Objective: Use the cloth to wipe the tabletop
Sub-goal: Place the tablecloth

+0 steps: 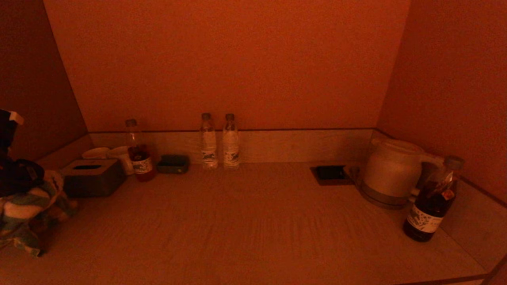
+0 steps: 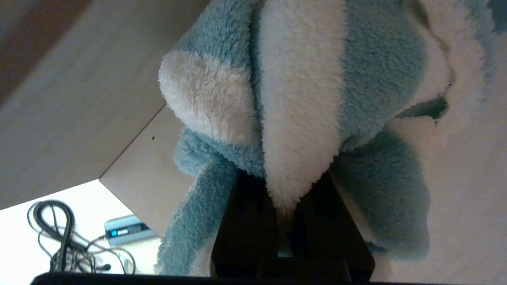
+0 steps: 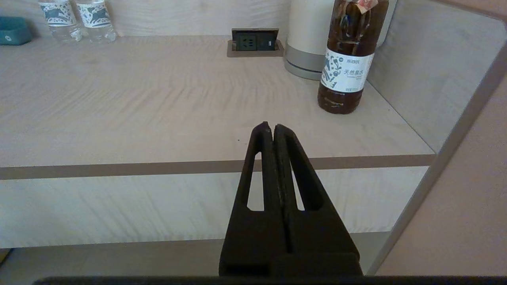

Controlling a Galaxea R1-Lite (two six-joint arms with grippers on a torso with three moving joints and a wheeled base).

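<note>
Head view: left hand (image 1: 18, 176) at far left edge of surface (image 1: 245, 229), striped cloth (image 1: 27, 213) bunched beneath it, near tissue box (image 1: 93, 178).

Left wrist view: fingers (image 2: 247, 221) clamped on cloth (image 2: 301, 99). Wipe looks barely begun; you next sweep cloth rightward, pressed flat.

Right wrist view: right hand (image 3: 273, 128) closed, empty, parked off front edge.

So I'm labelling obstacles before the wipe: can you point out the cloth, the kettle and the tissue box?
cloth (image 2: 301, 99), left wrist view, on its white stripe.
kettle (image 1: 390, 168), head view, on its body.
tissue box (image 1: 93, 184), head view, on its front face.
</note>
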